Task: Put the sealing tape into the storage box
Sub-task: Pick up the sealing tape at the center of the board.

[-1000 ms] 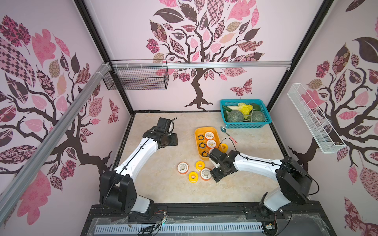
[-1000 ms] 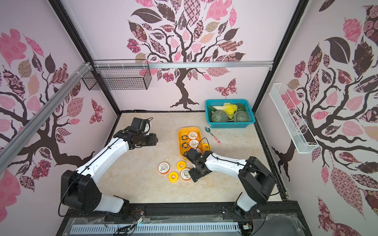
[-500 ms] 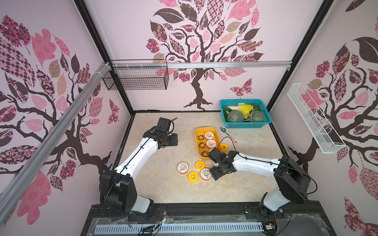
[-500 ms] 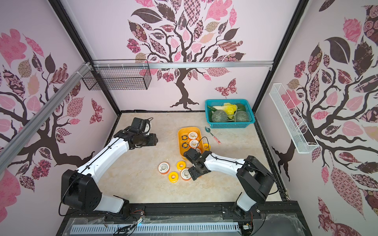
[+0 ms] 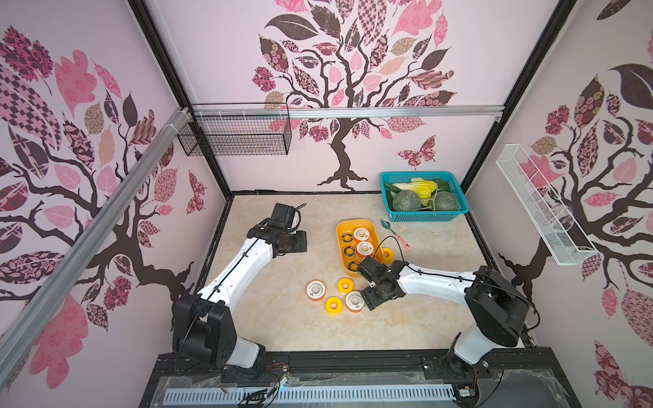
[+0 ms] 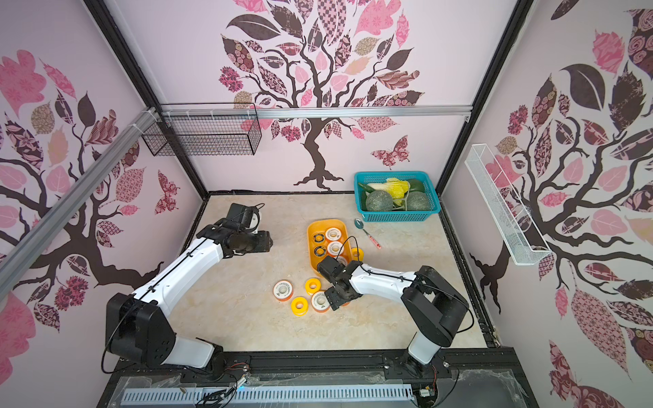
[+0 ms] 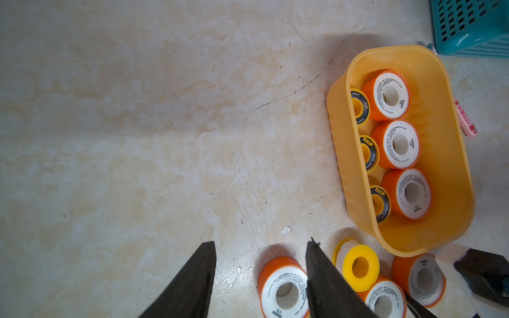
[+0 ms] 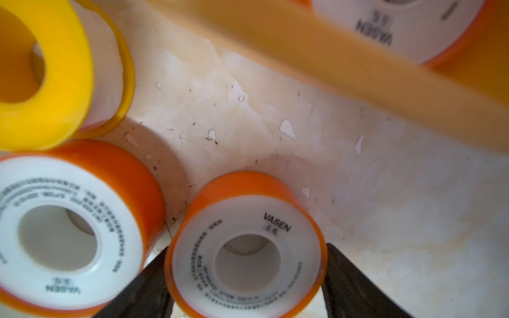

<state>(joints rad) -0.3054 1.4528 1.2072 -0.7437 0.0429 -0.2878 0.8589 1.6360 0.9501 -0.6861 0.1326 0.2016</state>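
**Right gripper open around a spool at the near end of the half-filled box**

The storage box [image 5: 339, 247] [image 6: 310, 247] stood near the middle of the table [image 5: 268, 318]. Its long axis ran roughly front to back, from the robot's side toward the rear wall.

Six spools of the sealing tape lay flat inside it, holes pointing up, in two rows along that axis. Three white-faced spools [image 7: 399, 144] filled the robot's right side. Three black-ring spools [image 7: 369, 154] filled the left side, partly hidden behind the box wall in the left wrist view.

The other six were outside the box, also with their holes up. A single yellow spool [image 5: 387, 254] sat just beside the box's right long wall. Two loose yellow spools [image 5: 345, 285] and two loose white-faced spools [image 5: 315, 290] clustered in front of the box's near end.

The right gripper [image 8: 248, 245] [image 5: 369, 300] was low at that cluster. Its fingers stood open on opposite sides of the orange rim of the last spool [image 8: 242, 217], whose white face was turned up. This spool was near the box's end wall, and the gripper hid it in both top views. It was still on the table.

The left gripper [image 7: 261, 242] hung over bare table on the box's left side, fingers apart with nothing between them.
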